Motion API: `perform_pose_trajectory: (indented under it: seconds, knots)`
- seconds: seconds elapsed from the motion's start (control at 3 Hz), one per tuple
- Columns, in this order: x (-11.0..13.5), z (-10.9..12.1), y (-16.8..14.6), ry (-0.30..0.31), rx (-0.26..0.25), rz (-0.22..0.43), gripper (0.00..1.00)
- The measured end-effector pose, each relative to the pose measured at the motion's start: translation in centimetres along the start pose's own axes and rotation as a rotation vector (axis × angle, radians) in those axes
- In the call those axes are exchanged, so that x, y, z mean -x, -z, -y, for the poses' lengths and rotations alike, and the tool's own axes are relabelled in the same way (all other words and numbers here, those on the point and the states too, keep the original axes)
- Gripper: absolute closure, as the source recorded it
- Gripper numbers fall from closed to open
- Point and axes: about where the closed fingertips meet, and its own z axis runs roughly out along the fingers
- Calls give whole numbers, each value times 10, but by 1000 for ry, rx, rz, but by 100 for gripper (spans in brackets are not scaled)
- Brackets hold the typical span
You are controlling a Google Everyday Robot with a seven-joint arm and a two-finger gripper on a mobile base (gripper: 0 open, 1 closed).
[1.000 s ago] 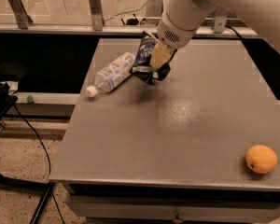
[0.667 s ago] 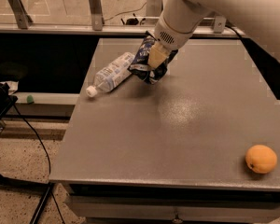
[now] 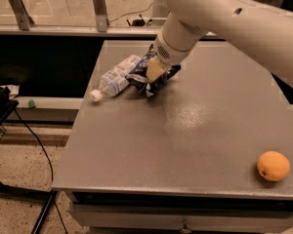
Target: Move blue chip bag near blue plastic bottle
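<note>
The blue chip bag (image 3: 142,80), dark and crumpled, sits at the table's back left, touching the right side of the blue plastic bottle (image 3: 115,77). The bottle lies on its side with its white cap (image 3: 95,95) pointing toward the table's left edge. My gripper (image 3: 155,72) comes down from the white arm (image 3: 224,18) onto the bag's right part, with its yellowish fingers (image 3: 154,68) opening on the bag. The arm hides the bag's far end.
An orange (image 3: 273,165) lies near the front right corner of the grey table (image 3: 176,145). A dark gap and a rail run behind the table. Cables and a black stand are on the floor at the left.
My gripper has moved a little left and down with the chip bag, bringing it against the bottle. The bottle and the orange have not moved.
</note>
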Motion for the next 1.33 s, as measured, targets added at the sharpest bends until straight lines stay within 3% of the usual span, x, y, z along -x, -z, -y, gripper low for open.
perform_pose_trajectory:
  seconds: [0.33,0.67,1.0,1.33]
  knots:
    - [-3,-1,-11,-48,-6,-9,5]
    - [0,2,-2,-63,-25,-4,0]
    - [1,18,41,-70,-32,63,0]
    - [-32,54,78,-105,31,105,0]
